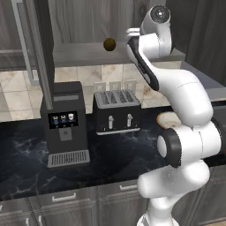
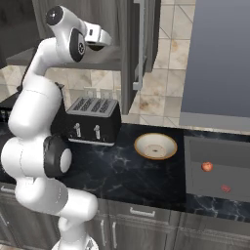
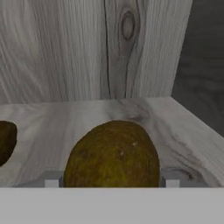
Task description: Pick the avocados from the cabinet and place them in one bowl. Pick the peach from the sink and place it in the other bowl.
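The arm reaches up into the cabinet (image 1: 88,53), above the toaster (image 1: 117,111). In the hand view, one avocado (image 3: 112,155) sits on the cabinet shelf (image 3: 183,135) right between the two finger tips, one tip at each flank, with the jaws (image 3: 112,181) standing about as wide as the fruit. Whether the tips already press its sides or just bracket it cannot be told. The second avocado (image 3: 6,141) lies on the same shelf, off to the first one's side and apart from it; from the left base view it shows as a dark ball (image 1: 109,44) on the shelf above the toaster.

The avocado looks light, round and firm with a slightly rough skin, so it should roll easily if nudged; the sound hold is across its widest middle, tips level on opposite sides.

On the table right of the toaster rests a tan bowl (image 2: 155,146), and beyond it the sink (image 2: 215,154) holds the peach (image 2: 207,166).
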Controlling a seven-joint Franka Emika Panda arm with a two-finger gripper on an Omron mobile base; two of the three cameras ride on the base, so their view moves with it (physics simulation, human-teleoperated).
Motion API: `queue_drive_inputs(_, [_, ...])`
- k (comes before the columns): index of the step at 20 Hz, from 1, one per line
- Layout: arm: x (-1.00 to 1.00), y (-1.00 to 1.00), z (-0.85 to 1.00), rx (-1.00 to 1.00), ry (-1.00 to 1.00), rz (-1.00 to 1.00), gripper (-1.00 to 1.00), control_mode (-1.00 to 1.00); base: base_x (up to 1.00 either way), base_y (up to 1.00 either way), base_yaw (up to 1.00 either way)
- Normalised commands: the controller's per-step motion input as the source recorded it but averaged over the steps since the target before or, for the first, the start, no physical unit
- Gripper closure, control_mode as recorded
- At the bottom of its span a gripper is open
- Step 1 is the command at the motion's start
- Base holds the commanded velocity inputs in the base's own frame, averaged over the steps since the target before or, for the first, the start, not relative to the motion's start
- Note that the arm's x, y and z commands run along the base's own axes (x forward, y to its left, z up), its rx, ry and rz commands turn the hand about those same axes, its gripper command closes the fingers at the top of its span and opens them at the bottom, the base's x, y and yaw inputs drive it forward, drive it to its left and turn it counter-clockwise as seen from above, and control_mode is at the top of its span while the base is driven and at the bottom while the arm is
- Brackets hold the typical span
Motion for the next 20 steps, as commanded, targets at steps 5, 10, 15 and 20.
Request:
queue_drive_inputs(5, [-0.94, 0.0, 0.01, 0.01, -0.04, -0.04, 1.0, -1.0, 0.0, 0.0, 0.0])
queue_drive_inputs(10, [-0.99, -0.03, 0.0, 0.01, -0.05, -0.01, 1.0, -1.0, 0.0, 0.0, 0.0])
queue_drive_inputs(15, [-1.0, -0.04, 0.0, 0.0, -0.04, 0.0, 1.0, -1.0, 0.0, 0.0, 0.0])
queue_drive_inputs(20, [-1.0, -0.09, -0.01, 0.0, -0.05, 0.0, 1.0, -1.0, 0.0, 0.0, 0.0])
